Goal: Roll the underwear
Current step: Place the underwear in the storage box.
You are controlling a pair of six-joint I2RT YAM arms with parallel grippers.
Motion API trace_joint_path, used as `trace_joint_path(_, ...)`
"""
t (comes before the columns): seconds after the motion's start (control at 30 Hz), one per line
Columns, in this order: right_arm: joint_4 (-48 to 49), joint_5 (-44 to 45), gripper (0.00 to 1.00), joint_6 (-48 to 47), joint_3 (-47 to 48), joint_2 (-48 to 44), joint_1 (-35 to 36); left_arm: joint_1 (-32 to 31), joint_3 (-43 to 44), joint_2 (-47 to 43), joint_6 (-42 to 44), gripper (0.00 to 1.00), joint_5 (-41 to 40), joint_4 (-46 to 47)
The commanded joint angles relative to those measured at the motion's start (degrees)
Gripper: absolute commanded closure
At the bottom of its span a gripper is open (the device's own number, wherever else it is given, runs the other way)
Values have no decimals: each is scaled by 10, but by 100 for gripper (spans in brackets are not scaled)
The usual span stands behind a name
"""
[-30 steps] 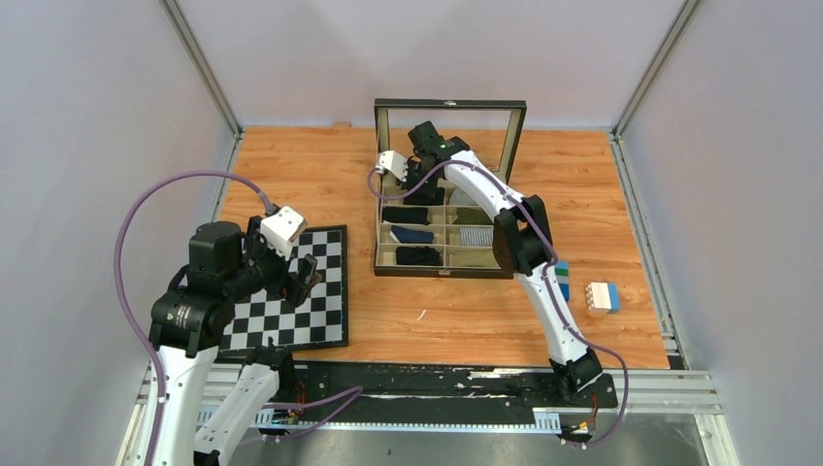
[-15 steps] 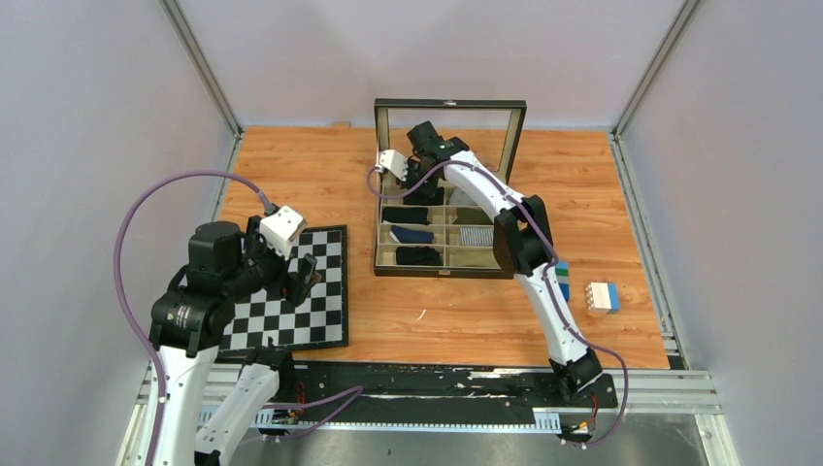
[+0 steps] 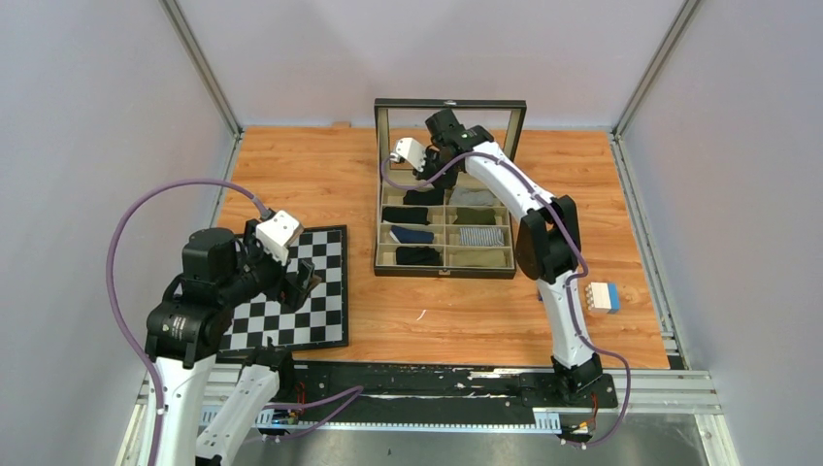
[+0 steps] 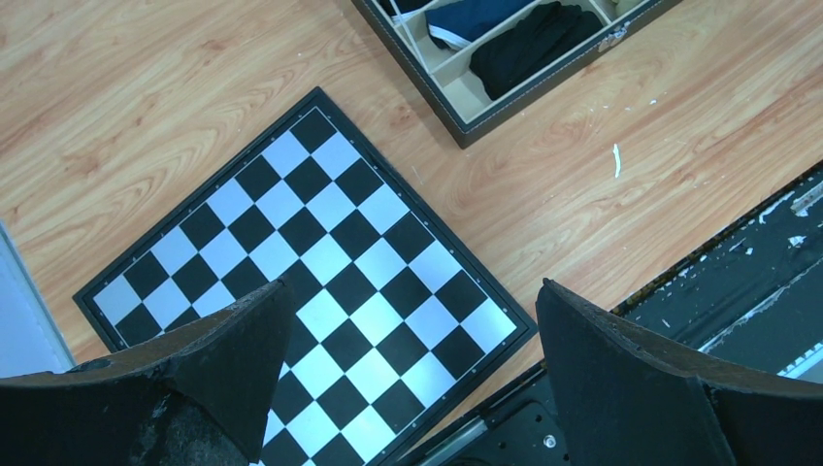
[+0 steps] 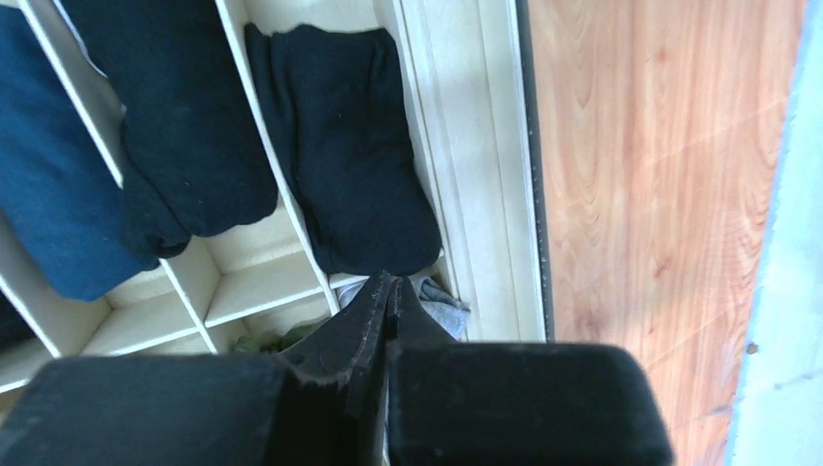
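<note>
A black organiser box (image 3: 377, 238) with cream dividers holds rolled underwear: black pieces (image 3: 405, 215), a blue one (image 3: 412, 235), a grey one (image 3: 472, 196), a striped one (image 3: 480, 236). My right gripper (image 3: 425, 173) hangs over the box's back left part, its jaws pressed together with nothing visible between them. In the right wrist view its tips (image 5: 388, 282) sit over the divider between a black roll (image 5: 349, 194) and a grey piece (image 5: 442, 303). My left gripper (image 3: 306, 277) is open and empty above the chessboard (image 3: 291, 316), also in the left wrist view (image 4: 412, 286).
The box's glass lid (image 3: 449, 105) stands upright at the back. A chessboard (image 4: 320, 262) lies at front left. A white and blue block (image 3: 603, 296) sits at the right, beside the right arm. Grey walls and metal rails bound the wooden table.
My right arm has swung to the right, and its gripper has moved right and slightly back over the box. My left arm has shifted a little.
</note>
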Motion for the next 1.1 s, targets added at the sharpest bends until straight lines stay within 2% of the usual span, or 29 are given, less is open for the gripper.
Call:
trace_joint_path(0.0, -5, 28, 100, -4, 7, 26, -14, 6, 18, -6, -4, 0, 7, -2)
trace_joint_path(0.3, -25, 13, 100, -3, 52, 140, -16, 6, 10, 7, 0, 0, -5, 6)
trace_joint_path(0.73, -18, 4, 100, 2, 31, 65, 1, 9, 19, 2, -12, 0, 3, 12)
trace_joint_path(0.9, -17, 8, 100, 0, 33, 95, 26, 10, 15, -3, -8, 0, 0, 7)
trace_joint_path(1.07, -17, 10, 100, 1, 60, 164, 35, 10, 9, 4, -6, 0, -1, 9)
